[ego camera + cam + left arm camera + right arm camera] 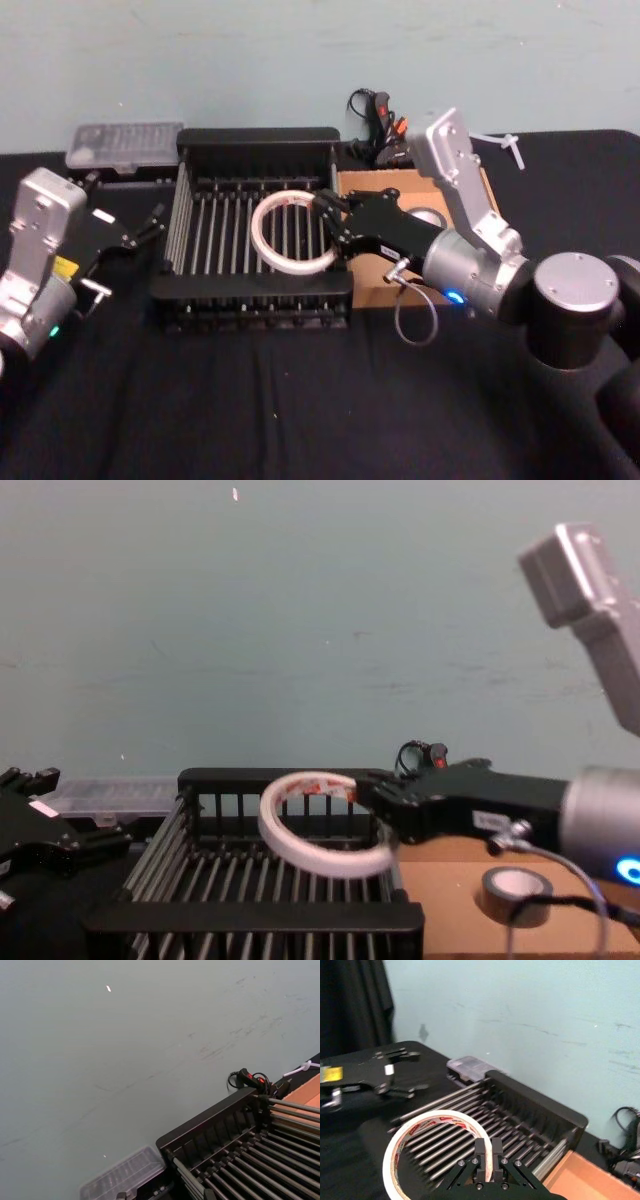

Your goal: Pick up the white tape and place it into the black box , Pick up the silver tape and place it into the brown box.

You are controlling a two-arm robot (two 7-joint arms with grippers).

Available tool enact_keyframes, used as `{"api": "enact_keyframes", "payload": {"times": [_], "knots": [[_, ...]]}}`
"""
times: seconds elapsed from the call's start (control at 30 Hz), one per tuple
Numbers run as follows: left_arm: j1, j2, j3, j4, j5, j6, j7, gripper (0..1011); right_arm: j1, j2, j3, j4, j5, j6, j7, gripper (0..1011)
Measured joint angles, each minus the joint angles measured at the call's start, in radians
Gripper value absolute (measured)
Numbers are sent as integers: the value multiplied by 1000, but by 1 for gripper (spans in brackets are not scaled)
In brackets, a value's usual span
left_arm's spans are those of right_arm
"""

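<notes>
White tape: the large thin white ring of tape [293, 234] hangs above the black slatted plastic crate [255, 140] — not released.
Right hand [485, 1164]: clenched on its rim.
Silver tape: the small dull-grey roll [516, 886] already lies in the shallow brown cardboard box [378, 183].
Left hand [140, 232]: spread, idle beside the crate.

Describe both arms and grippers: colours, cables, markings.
Both arms are silver-grey metal with black joints. The right gripper is black with slim fingers, a grey cable loop and a blue light at the wrist. The left gripper is black too, with a yellow label and a green light.

red print inside the white tape [436, 1136] is unreadable.
</notes>
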Motion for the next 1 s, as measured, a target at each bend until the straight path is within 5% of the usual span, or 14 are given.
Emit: {"api": "enact_keyframes", "payload": {"times": [0.53, 0.83, 1.0], "knots": [[0, 0, 0, 0, 0, 0, 0, 1001, 169, -191, -13, 303, -95, -8, -77, 80], [0, 0, 0, 0, 0, 0, 0, 1001, 222, -253, -8, 437, -128, -24, -93, 80], [0, 0, 0, 0, 0, 0, 0, 1001, 228, -260, -7, 453, -137, -24, -96, 80]]}}
